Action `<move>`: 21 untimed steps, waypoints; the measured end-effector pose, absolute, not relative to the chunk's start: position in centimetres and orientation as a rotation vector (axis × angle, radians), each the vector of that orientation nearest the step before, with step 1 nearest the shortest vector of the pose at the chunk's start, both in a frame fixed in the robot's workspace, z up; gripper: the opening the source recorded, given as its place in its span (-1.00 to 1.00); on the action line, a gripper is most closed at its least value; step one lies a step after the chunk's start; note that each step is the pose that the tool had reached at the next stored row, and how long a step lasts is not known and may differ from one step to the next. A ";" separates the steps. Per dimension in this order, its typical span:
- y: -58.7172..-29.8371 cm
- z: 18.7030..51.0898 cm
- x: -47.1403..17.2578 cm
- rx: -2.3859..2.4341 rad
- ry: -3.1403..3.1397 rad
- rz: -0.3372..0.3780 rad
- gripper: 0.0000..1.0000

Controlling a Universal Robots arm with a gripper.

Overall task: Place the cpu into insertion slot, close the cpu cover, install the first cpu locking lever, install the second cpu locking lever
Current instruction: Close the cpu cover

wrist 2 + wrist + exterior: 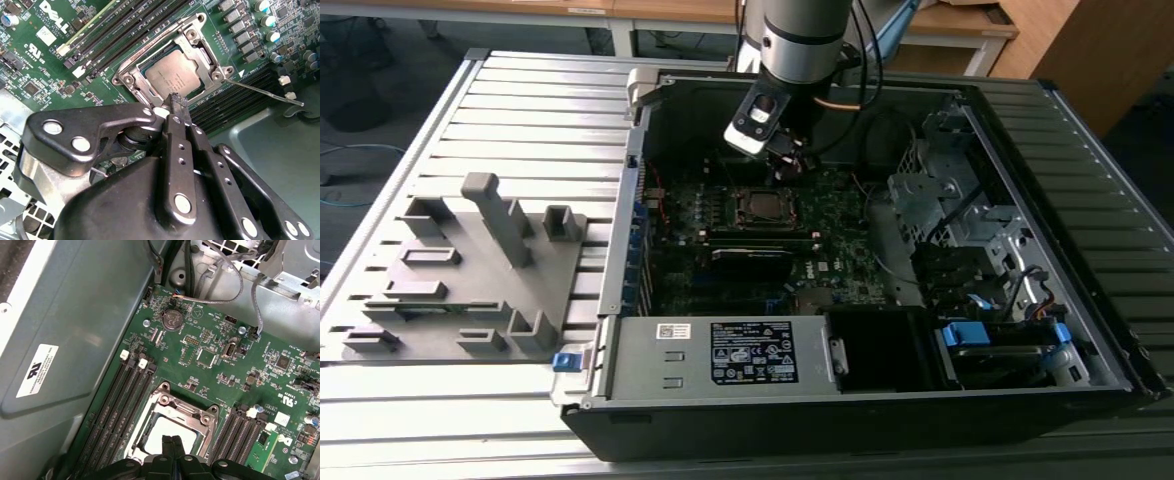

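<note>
Ribbed grey table (520,100) is being used as the work surface, with a grey fixture block (467,270) being stored toward the exterior view's left, well apart from the work. Further right, an open computer case (1067,330) is being laid on its side so that the motherboard (841,215) is being presented upward to the arm. At its middle the cpu (172,75) is being pinned flat in its socket by the cpu cover (197,47), apparently lowered around it. The gripper (176,101) is being held at the cover's edge, fingers pressed together on nothing, seemingly for pushing rather than grasping. Beside the socket, a thin locking lever (265,93) is being shown sticking outward, apparently unlatched.
</note>
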State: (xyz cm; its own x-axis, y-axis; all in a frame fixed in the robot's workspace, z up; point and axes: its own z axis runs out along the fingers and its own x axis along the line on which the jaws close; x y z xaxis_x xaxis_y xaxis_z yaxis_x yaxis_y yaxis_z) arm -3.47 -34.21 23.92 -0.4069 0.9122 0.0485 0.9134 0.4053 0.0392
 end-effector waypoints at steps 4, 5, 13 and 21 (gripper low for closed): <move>-34.2 23.9 -3.5 -1.681 -2.629 -0.092 -0.79; -34.2 23.9 -3.5 -1.669 -2.636 -0.092 -0.79; -34.2 23.9 -3.5 -1.527 -2.717 -0.090 -0.79; -34.2 23.9 -3.5 -1.351 -2.805 -0.088 -0.79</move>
